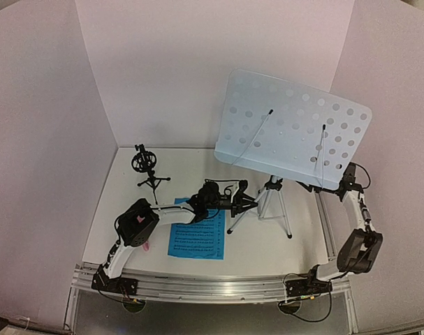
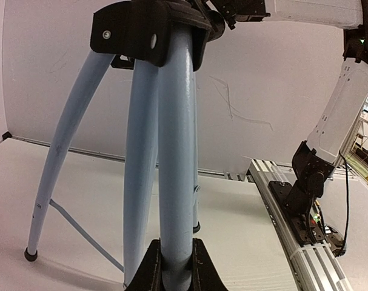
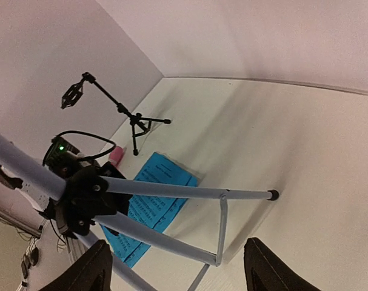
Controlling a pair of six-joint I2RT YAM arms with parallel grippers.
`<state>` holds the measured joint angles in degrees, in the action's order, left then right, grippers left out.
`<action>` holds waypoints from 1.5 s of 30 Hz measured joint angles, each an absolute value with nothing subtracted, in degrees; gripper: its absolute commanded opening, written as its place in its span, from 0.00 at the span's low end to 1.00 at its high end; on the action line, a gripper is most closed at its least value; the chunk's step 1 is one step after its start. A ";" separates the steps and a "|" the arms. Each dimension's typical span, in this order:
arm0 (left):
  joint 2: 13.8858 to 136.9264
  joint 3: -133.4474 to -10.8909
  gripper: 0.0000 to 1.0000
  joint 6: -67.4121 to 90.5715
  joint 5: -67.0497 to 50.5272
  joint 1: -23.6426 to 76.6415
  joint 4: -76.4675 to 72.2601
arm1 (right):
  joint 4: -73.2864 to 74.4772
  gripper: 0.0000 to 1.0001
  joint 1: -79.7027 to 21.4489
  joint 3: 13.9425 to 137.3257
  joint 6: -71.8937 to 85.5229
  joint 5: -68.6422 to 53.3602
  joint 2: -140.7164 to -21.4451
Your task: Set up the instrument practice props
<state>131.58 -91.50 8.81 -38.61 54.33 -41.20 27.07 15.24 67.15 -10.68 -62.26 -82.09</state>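
The silver tripod music stand (image 1: 269, 202) stands at centre right, its perforated pale desk (image 1: 295, 129) tilted above. My left gripper (image 1: 246, 202) is shut on one tripod leg (image 2: 176, 151); in the left wrist view the gripper (image 2: 174, 267) has both fingers pressed against the tube. My right gripper (image 1: 311, 186) is just under the desk's lower edge; in the right wrist view it (image 3: 177, 273) is wide open and empty above the legs (image 3: 184, 191). Blue sheet music (image 1: 196, 232) lies flat under my left arm. The pink microphone (image 1: 148, 244) peeks out beside it. The black tripod mic mount (image 1: 147, 167) stands at back left.
White walls (image 1: 163, 70) close in the back and sides of the table. An aluminium rail (image 1: 212, 286) runs along the near edge and up the right side (image 2: 293, 218). The right arm's base (image 2: 311, 182) stands on that rail.
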 measured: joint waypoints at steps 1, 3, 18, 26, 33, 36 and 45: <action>131.62 -91.50 0.00 8.89 -38.61 54.33 -41.35 | 27.08 0.71 15.25 67.16 -11.62 -63.91 -82.07; 131.74 -91.50 0.00 9.01 -38.62 54.33 -41.70 | 27.12 0.71 15.22 67.16 -13.39 -66.67 -82.06; 132.22 -91.50 0.00 9.66 -38.63 54.33 -43.13 | 27.09 0.67 8.36 67.20 -21.09 -71.21 -82.70; 132.55 -91.85 0.00 9.91 -38.64 54.33 -43.55 | 27.13 0.60 6.70 69.22 -22.86 -72.21 -86.64; 132.98 -92.46 0.00 9.91 -38.66 54.33 -43.55 | 27.07 0.52 5.43 71.30 -23.32 -73.43 -88.36; 133.16 -92.66 0.00 9.91 -38.67 54.33 -43.59 | 27.05 0.49 4.73 71.71 -23.45 -73.84 -88.90; 133.20 -92.75 0.00 9.99 -38.50 54.33 -43.58 | 27.35 0.28 4.46 72.24 -23.40 -75.38 -89.36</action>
